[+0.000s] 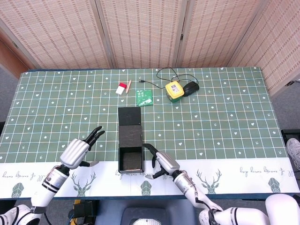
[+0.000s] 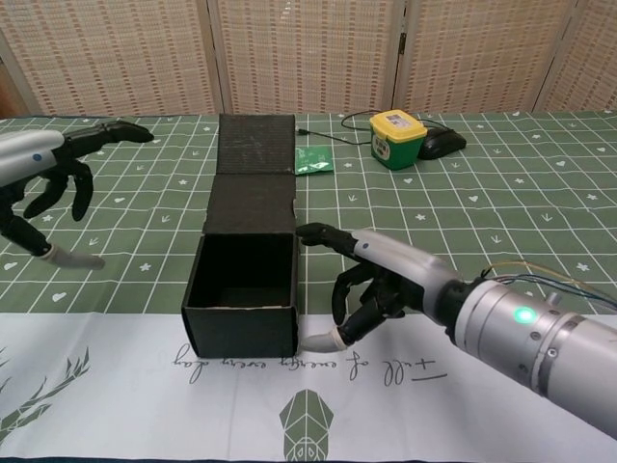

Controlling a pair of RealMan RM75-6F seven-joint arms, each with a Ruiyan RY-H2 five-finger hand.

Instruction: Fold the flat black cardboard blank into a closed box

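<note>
The black cardboard box (image 1: 130, 158) (image 2: 243, 285) stands near the table's front edge with its walls up and its top open. Its lid panels (image 1: 130, 124) (image 2: 254, 164) lie flat on the cloth behind it. My right hand (image 1: 162, 163) (image 2: 376, 285) sits just right of the box, fingers spread, a fingertip close to the box's right wall; contact is unclear. My left hand (image 1: 78, 151) (image 2: 43, 178) hovers well to the left of the box, fingers spread, holding nothing.
At the back of the green patterned tablecloth (image 1: 225, 117) lie a green tub with a yellow lid (image 1: 174, 90) (image 2: 397, 138), a black mouse (image 1: 190, 86), a cable (image 1: 165, 74), a green packet (image 1: 145, 97) (image 2: 312, 160) and a small red and white item (image 1: 123, 87).
</note>
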